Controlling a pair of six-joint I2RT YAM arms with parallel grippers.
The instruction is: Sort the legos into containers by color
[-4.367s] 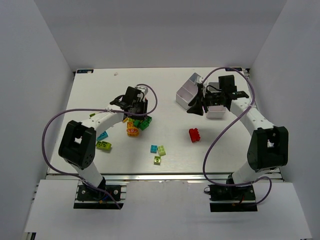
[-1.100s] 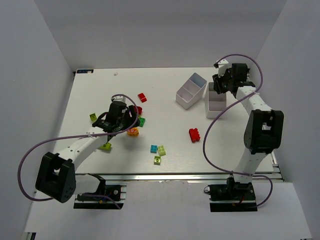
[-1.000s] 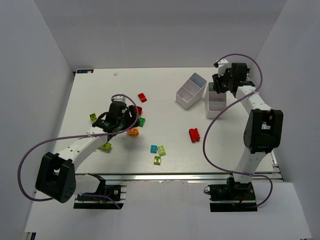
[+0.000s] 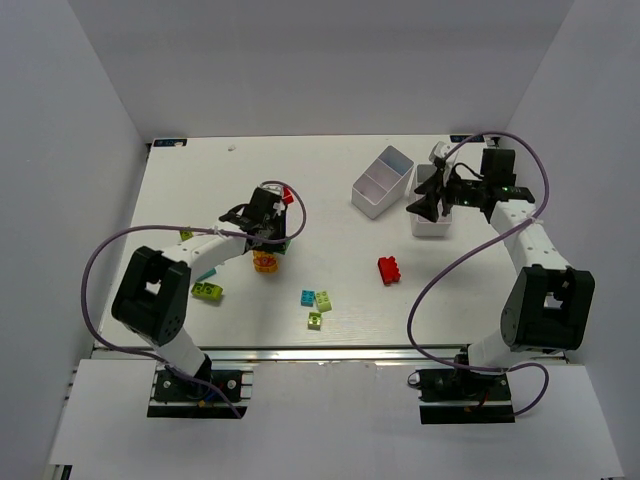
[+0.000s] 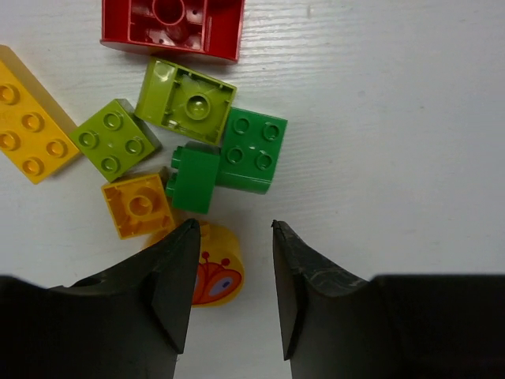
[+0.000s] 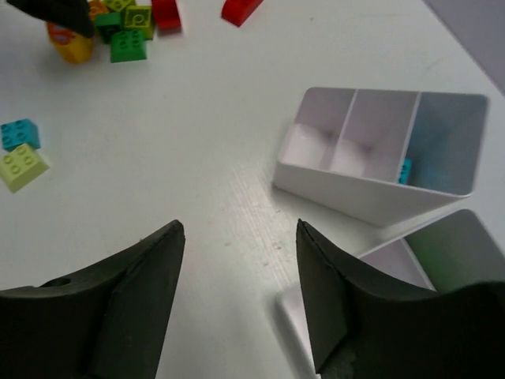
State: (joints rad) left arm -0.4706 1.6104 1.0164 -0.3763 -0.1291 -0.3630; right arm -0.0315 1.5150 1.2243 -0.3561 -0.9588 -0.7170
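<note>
My left gripper (image 4: pixel 262 218) is open and empty, low over a cluster of legos. In the left wrist view its fingertips (image 5: pixel 234 229) flank bare table just below a green brick (image 5: pixel 252 150) and a small green one (image 5: pixel 193 180). A yellow rounded piece (image 5: pixel 217 272) lies beside the left finger. An orange brick (image 5: pixel 138 205), two lime bricks (image 5: pixel 114 138), a yellow brick (image 5: pixel 31 118) and an upturned red one (image 5: pixel 170 28) lie around. My right gripper (image 4: pixel 425 205) is open and empty beside the two white trays (image 4: pixel 368 200). One compartment holds a cyan brick (image 6: pixel 404 170).
A red brick (image 4: pixel 390 269) lies mid-table. Cyan (image 4: pixel 308 297) and lime (image 4: pixel 323 300) bricks lie near the front, and more lime and cyan ones (image 4: pixel 208 290) at the left. The second tray (image 6: pixel 442 245) sits close by the right finger. White walls enclose the table.
My left gripper has stayed over the brick cluster. My right gripper has moved a little to the right, beside the right tray.
</note>
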